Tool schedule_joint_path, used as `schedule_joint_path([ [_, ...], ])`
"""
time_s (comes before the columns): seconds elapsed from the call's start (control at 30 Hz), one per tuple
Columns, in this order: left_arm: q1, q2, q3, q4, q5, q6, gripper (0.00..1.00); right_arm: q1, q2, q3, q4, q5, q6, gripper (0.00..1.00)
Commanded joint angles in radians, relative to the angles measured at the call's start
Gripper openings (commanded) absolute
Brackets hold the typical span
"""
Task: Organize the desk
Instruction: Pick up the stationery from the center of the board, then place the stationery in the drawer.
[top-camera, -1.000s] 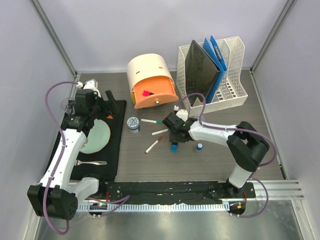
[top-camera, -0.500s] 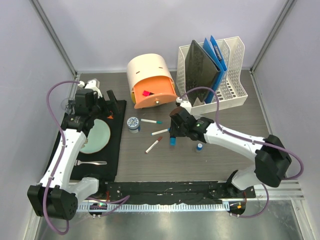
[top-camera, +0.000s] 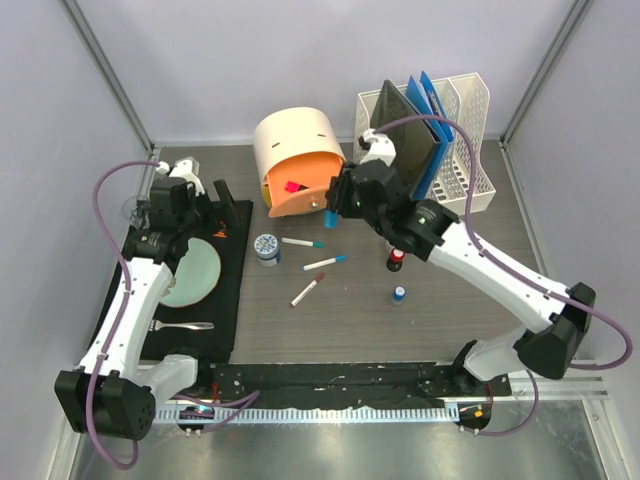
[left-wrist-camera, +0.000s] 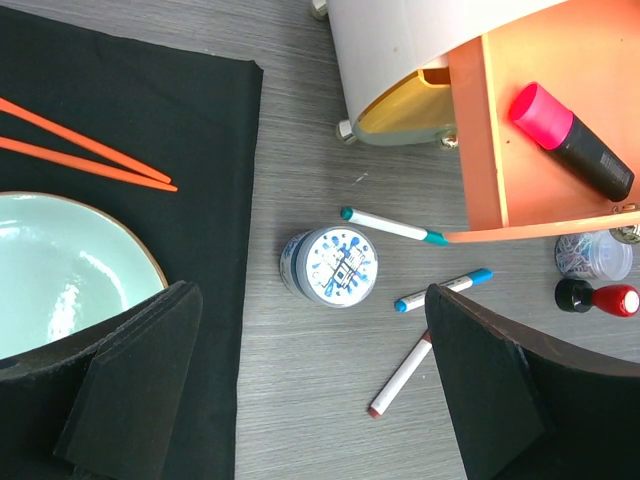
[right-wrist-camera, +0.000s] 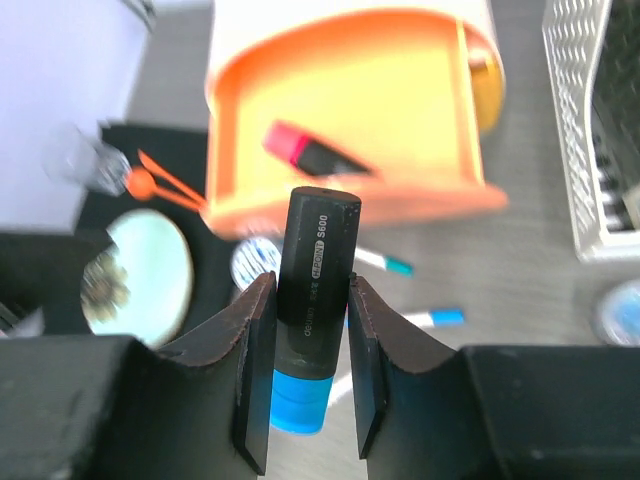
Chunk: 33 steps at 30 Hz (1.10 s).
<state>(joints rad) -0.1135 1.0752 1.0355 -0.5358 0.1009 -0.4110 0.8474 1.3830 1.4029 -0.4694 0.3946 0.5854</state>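
Note:
On the desk (top-camera: 450, 320), my right gripper (top-camera: 335, 205) is shut on a black highlighter with a blue cap (top-camera: 330, 218), held upright in the air just in front of the orange drawer box (top-camera: 300, 160). In the right wrist view the highlighter (right-wrist-camera: 318, 260) sits between both pads of this gripper (right-wrist-camera: 312, 290), cap end down. The box's open drawer (right-wrist-camera: 350, 140) holds a pink highlighter (right-wrist-camera: 315, 152). My left gripper (left-wrist-camera: 310, 390) stands open and empty above the edge of the black mat (left-wrist-camera: 130, 110), near a round blue-patterned tin (left-wrist-camera: 330, 265).
Three pens lie loose: teal-capped (top-camera: 302, 242), blue-capped (top-camera: 325, 262), red-capped (top-camera: 307, 290). A red-and-black stamp (top-camera: 396, 260) and a small blue-lidded jar (top-camera: 399, 294) stand nearby. A white file rack (top-camera: 470, 150) with folders is at the back right. A plate (top-camera: 190, 275), fork (top-camera: 185, 325) and chopsticks (left-wrist-camera: 85, 150) are on the mat.
My right arm has lifted the blue-capped highlighter off the desk and carried it back and left to the front of the orange drawer. The left arm has not moved.

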Motion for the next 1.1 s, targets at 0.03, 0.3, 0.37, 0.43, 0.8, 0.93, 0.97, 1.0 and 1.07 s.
schedule_joint_path([
  [0.03, 0.005, -0.012, 0.021, 0.034, 0.016, 0.006, 1.0, -0.024, 0.129, 0.232, 0.009, 0.095, 0.083, 0.01],
  [0.3, 0.005, -0.008, 0.015, 0.042, 0.02, 0.003, 1.0, -0.028, 0.307, 0.364, 0.117, 0.282, 0.229, 0.01],
  [0.37, 0.005, -0.008, 0.017, 0.04, 0.017, 0.008, 1.0, -0.028, 0.344, 0.407, 0.1, 0.294, 0.246, 0.01],
  [0.43, 0.005, -0.008, 0.017, 0.037, 0.011, 0.011, 1.0, -0.028, 0.384, 0.447, 0.089, 0.322, 0.261, 0.01],
  [0.8, 0.005, 0.005, 0.012, 0.042, 0.008, 0.015, 1.0, -0.028, 0.427, 0.424, 0.137, 0.346, 0.291, 0.01],
  [0.93, 0.005, 0.002, 0.012, 0.042, 0.01, 0.015, 1.0, -0.028, 0.444, 0.421, 0.135, 0.326, 0.297, 0.01],
  [0.97, 0.005, 0.0, 0.011, 0.043, 0.008, 0.014, 1.0, -0.027, 0.45, 0.421, 0.132, 0.325, 0.31, 0.01],
  [1.0, 0.005, -0.001, 0.011, 0.045, 0.006, 0.012, 1.0, -0.028, 0.453, 0.423, 0.127, 0.322, 0.318, 0.01],
  [1.07, 0.005, -0.006, 0.011, 0.045, 0.005, 0.014, 1.0, -0.028, 0.458, 0.423, 0.121, 0.32, 0.332, 0.01],
])
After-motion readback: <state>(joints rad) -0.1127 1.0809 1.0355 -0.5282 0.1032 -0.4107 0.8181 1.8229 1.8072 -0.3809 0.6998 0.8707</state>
